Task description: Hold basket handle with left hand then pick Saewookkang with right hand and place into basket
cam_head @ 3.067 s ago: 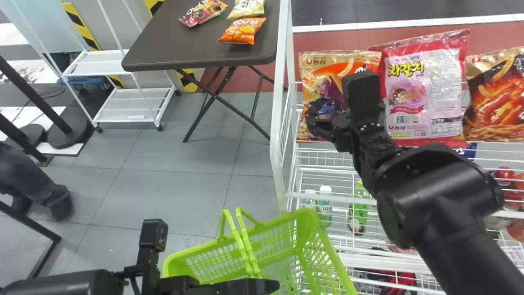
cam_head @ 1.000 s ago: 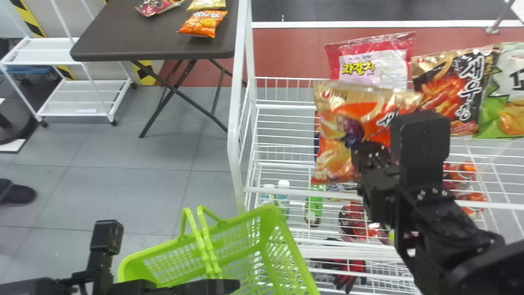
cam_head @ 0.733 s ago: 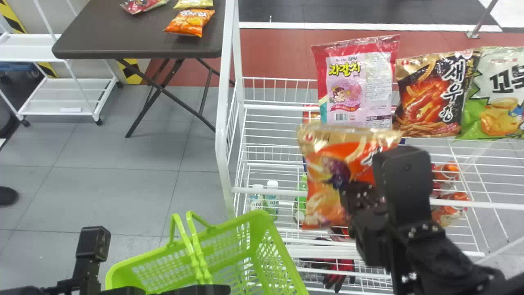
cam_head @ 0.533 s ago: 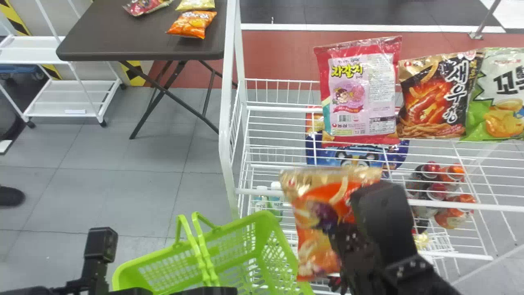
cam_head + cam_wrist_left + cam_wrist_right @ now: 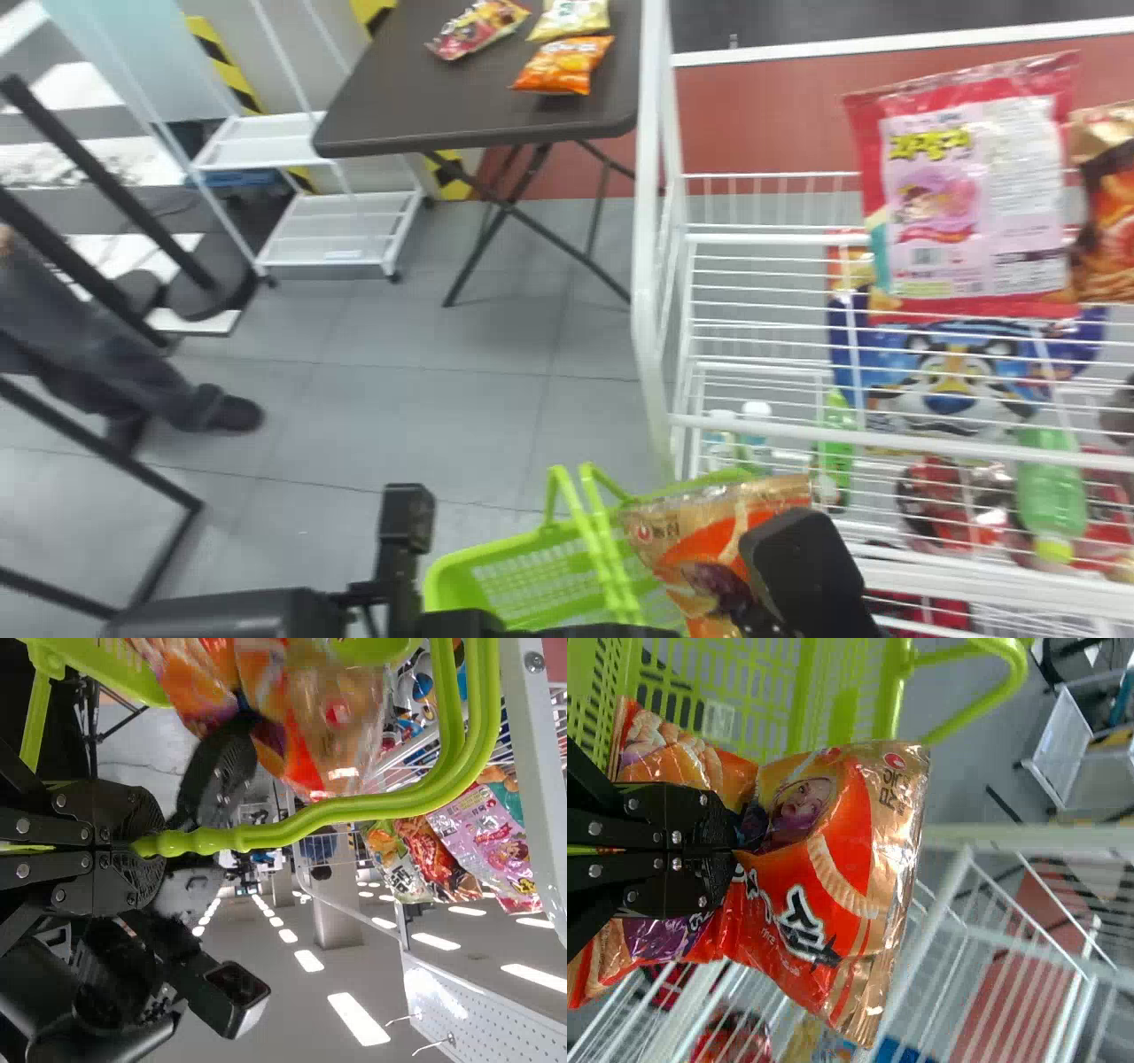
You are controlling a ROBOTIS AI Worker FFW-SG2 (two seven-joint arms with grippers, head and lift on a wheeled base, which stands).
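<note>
By the right gripper (image 5: pixel 753 613), closed on its middle, the Saewookkang bag (image 5: pixel 700 540) is held upright at the right side of the basket (image 5: pixel 483 551), overlapping it in the head view. The basket handles (image 5: pixel 607 554) are clamped together by the left gripper (image 5: pixel 620 632). To the basket's right, a red snack bag (image 5: pixel 974 199) is held up by a white wire rack (image 5: pixel 651 292); beyond the basket, three packets (image 5: pixel 563 66) are supported by a dark table (image 5: pixel 399 102).

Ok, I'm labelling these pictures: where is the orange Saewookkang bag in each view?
Head view: Saewookkang bag low, right of centre, overlapping the basket.
Left wrist view: the bag lies partly behind the basket handle.
Right wrist view: the bag is close up, in the right gripper.
Shared landmark: the green basket.
</note>
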